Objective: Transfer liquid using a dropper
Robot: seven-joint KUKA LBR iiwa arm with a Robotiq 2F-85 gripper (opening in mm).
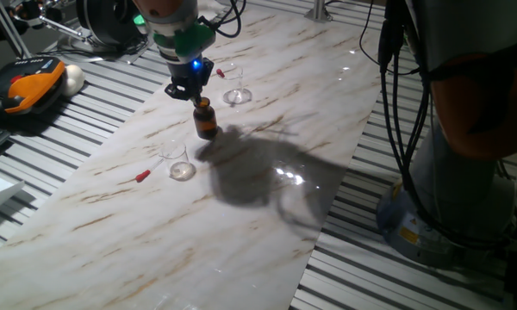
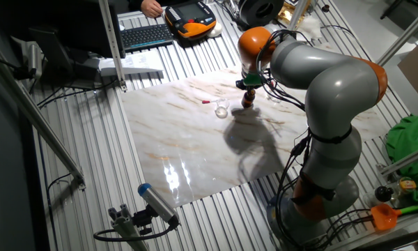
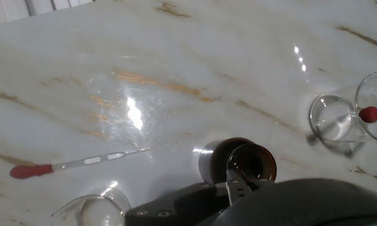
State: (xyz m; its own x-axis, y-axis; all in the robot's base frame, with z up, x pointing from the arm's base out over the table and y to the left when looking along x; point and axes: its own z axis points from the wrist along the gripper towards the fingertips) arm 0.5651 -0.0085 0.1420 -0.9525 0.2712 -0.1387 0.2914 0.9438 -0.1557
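Dropper (image 3: 75, 164) lies beside glass (image 3: 91, 212).

Amber bottle (image 1: 206, 119) upright on the marble desk (image 1: 267, 224), cap off, mouth open in the hand view. Clear dropper (image 3: 75, 163) with red bulb lying flat, apart from the bottle. One clear glass (image 1: 179, 162) near that dropper. Second glass (image 1: 235, 87) farther off, holding another red-bulbed dropper (image 3: 364, 116).
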